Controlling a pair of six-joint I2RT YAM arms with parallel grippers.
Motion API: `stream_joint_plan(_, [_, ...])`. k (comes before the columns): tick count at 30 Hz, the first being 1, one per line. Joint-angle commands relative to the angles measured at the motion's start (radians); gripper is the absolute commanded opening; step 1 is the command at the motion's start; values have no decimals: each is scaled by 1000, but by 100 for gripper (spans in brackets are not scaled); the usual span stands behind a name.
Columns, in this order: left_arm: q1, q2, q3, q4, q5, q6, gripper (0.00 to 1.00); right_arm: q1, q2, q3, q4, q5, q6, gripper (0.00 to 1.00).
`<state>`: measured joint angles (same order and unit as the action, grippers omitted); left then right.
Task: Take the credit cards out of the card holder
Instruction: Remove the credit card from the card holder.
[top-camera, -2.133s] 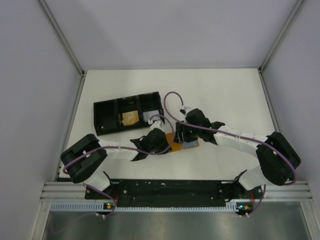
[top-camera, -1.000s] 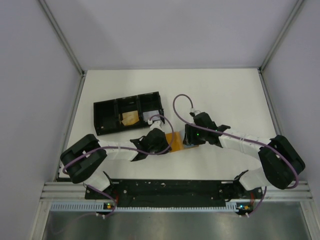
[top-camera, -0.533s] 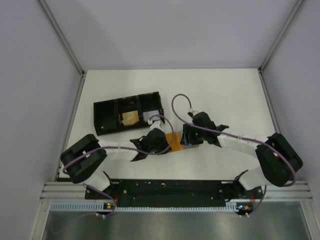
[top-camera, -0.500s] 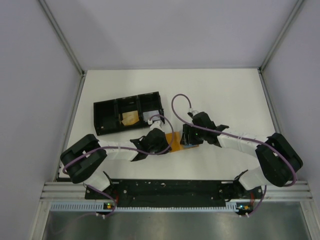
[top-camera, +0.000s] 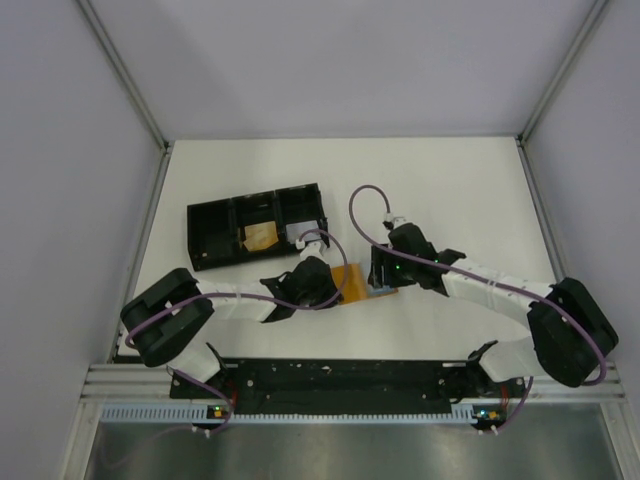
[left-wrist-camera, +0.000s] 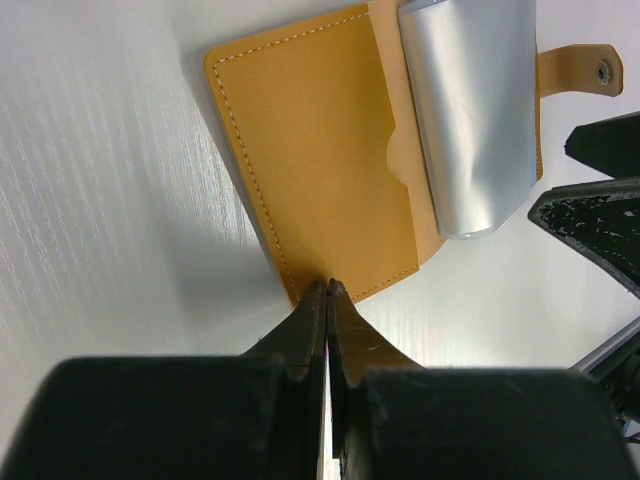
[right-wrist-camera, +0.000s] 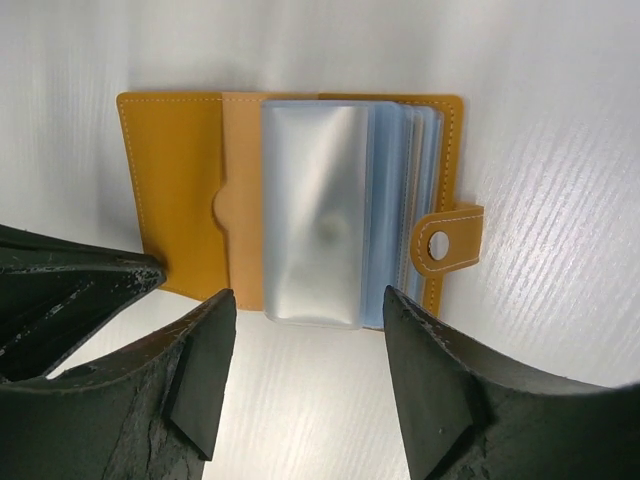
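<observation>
Tray (top-camera: 255, 225), black, three compartments, on left of table (top-camera: 450, 190). Left tool (left-wrist-camera: 326, 293): fingers pressed together, tips touching near edge of card holder (left-wrist-camera: 310, 170), which lies open, flat, mid-table. Credit cards (right-wrist-camera: 395, 200) stacked in its right half. Right tool (right-wrist-camera: 310, 385): spread wide, flanking cards' near end.

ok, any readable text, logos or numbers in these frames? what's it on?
None readable.
Card holder: plain orange-tan face, no stamp or logo.
Credit cards in clear sleeves: pale, glare, no print shows.
Snap tab: blank.
Black tray: nothing legible in the top view.
</observation>
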<state>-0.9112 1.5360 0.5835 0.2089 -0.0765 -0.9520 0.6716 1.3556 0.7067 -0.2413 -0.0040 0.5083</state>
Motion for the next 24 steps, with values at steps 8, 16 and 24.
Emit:
stream_joint_plan(8, [5, -11, -11, -17, -14, -4, 0, 6, 22, -21, 30, 10, 7, 60])
stream_joint_plan(16, [3, -11, -11, -17, -12, -2, 0, 6, 42, -27, 60, -40, 9, 52])
stream_joint_plan(24, [5, -10, -11, -17, -9, -2, 0, 6, 72, -21, 92, -102, 19, 50])
